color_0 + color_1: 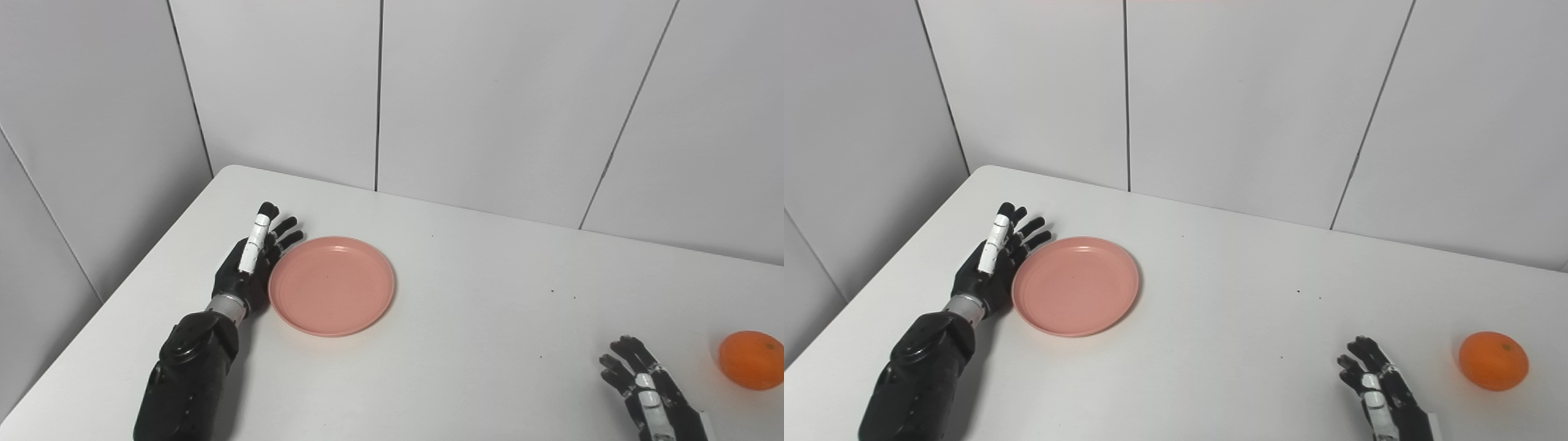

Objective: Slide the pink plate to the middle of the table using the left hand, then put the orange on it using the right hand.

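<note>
Left hand (pixel 245 269), fingers spread and holding nothing, touched the round pink plastic plate (pixel 331 285) at nine o'clock; an uneven push might spin it off course.

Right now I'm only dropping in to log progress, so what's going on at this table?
The left robot hand stands on edge, open, against the left rim of the pink plate, placed to push it toward the middle of the white table. The plate is empty and sits left of centre. The right robot hand waits open near the front right, holding nothing, a little left of the orange, which lies on the table apart from it.
</note>
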Robot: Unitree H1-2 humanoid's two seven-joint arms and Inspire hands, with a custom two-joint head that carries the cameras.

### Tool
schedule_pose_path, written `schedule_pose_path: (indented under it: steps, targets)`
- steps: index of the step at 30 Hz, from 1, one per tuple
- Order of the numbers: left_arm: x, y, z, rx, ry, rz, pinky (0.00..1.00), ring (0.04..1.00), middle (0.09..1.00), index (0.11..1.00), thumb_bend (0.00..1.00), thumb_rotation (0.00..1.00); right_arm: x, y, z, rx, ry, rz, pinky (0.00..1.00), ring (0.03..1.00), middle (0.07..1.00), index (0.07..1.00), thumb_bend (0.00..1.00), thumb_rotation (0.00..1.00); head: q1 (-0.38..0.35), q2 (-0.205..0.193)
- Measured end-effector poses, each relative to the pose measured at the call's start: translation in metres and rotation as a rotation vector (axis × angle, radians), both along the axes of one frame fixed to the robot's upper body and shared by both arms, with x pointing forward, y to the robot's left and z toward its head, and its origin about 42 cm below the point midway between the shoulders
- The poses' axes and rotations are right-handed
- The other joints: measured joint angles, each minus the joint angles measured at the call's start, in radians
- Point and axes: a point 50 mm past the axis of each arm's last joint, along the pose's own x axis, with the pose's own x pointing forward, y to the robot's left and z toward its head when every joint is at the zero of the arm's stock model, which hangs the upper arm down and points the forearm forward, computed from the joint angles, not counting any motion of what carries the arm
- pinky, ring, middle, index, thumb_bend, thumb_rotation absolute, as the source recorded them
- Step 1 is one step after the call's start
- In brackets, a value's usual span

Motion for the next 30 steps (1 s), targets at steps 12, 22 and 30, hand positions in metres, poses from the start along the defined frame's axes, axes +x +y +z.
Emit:
schedule_pose_path:
  steps: [12,22,30]
  targets:
    - [0.002,-0.025,-0.002,-0.018,0.004,-0.036,0.86,0.895,0.922,0.966,0.86,0.79,-0.004,0.003,0.0,-0.022,0.019,0.006,0.82,0.797,0.845,0.802,0.69,0.67,-0.014,0.023]
    - [0.001,-0.051,-0.005,-0.056,0.0,-0.077,0.85,0.895,0.906,0.98,0.86,0.82,-0.01,0.01,0.002,-0.038,0.039,-0.012,0.79,0.782,0.843,0.801,0.69,0.63,-0.084,0.064]
    - [-0.002,-0.061,-0.006,-0.065,0.002,-0.08,0.85,0.89,0.898,0.972,0.88,0.81,-0.014,0.017,0.003,-0.07,0.039,-0.021,0.77,0.77,0.837,0.789,0.68,0.61,-0.152,0.089]
